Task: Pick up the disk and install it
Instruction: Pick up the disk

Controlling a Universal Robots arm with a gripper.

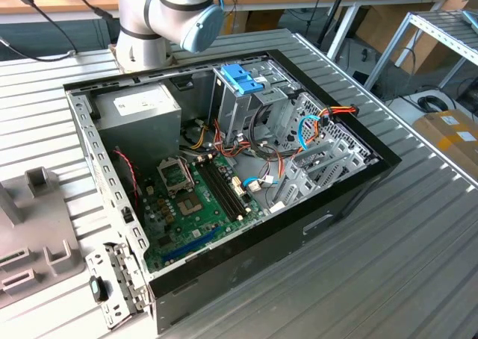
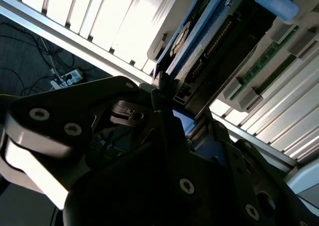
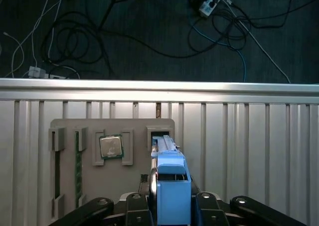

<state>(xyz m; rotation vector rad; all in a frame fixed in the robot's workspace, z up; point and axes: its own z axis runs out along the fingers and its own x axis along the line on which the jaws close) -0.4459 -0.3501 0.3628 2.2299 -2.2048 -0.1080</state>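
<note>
Jaws are clamping from both sides on the disk [image 3: 172,171], a flat silver metal hard drive edged by a blue plastic carrier frame, and from where I am watching the gripper [image 3: 173,196] seems to be pinching that frame squarely, with no gap showing either side. In the first wrist view the disk is standing on edge over the grey moulded parts tray [image 3: 112,124]. Its far end is reaching down to one of the tray's upright slots, though I cannot tell whether it is already clear of it. A square silver processor chip [image 3: 110,147] and a thin green memory stick [image 3: 78,169] are lying in neighbouring recesses. The open black computer case [image 1: 351,197] is waiting on the ribbed metal table [image 1: 388,279], close beside the tray. To my eye the pick-up is the step in hand. Doing it well is looking like a matter of drawing the disk straight along the slot and keeping it upright, so the frame is not binding on the slot walls or disturbing the chip beside it. As for writing, the disk's label [image 2: 180,37] is showing almost edge-on in the second wrist view, and its print is not readable. Nor is the white sticker on the grey power-supply box [image 1: 142,111].
</note>
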